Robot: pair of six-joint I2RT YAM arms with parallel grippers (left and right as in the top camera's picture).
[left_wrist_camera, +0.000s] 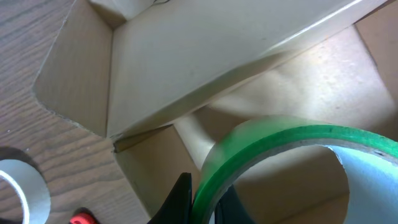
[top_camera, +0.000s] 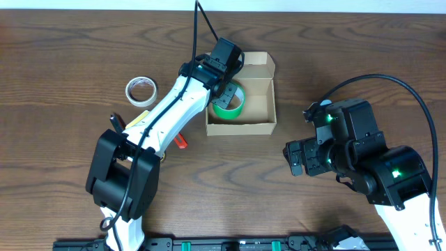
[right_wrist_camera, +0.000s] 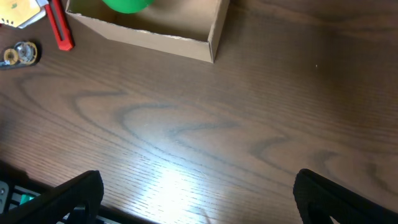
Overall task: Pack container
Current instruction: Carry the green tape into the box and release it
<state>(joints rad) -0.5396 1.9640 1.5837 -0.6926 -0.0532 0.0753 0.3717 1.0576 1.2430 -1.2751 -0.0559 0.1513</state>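
Observation:
The container, a tan cardboard box [top_camera: 259,104] with its flap lid open, stands at the table's middle. My left gripper [top_camera: 226,92] is shut on a green tape roll [top_camera: 230,104] and holds it inside the box's left half. In the left wrist view the fingers [left_wrist_camera: 202,202] pinch the green roll's wall [left_wrist_camera: 280,140] above the box floor [left_wrist_camera: 298,74]. My right gripper [right_wrist_camera: 196,196] is open and empty over bare table right of the box; the box corner [right_wrist_camera: 211,40] and the green roll [right_wrist_camera: 127,5] show at the top of its view.
A white tape roll [top_camera: 141,90] lies left of the box, also in the left wrist view [left_wrist_camera: 22,186]. A red-handled tool [top_camera: 181,141] and small items [right_wrist_camera: 18,53] lie beside the left arm's forearm.

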